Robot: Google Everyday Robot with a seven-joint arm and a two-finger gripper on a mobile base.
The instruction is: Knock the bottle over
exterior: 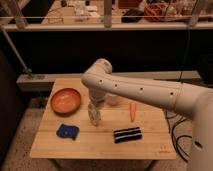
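Note:
My gripper (93,111) hangs straight down from the white arm over the middle of the wooden table (150,145). A pale, slender, clear shape (94,120) stands upright right at the gripper's tip; it looks like the bottle, and the gripper partly hides it. I cannot tell whether the gripper touches it. The orange carrot (132,111) lies to its right.
An orange bowl (65,100) sits at the table's left. A blue object (67,131) lies at the front left and a black-and-white striped object (127,134) at the front right. A short whitish cup (113,99) stands behind the arm. A dark counter runs along the back.

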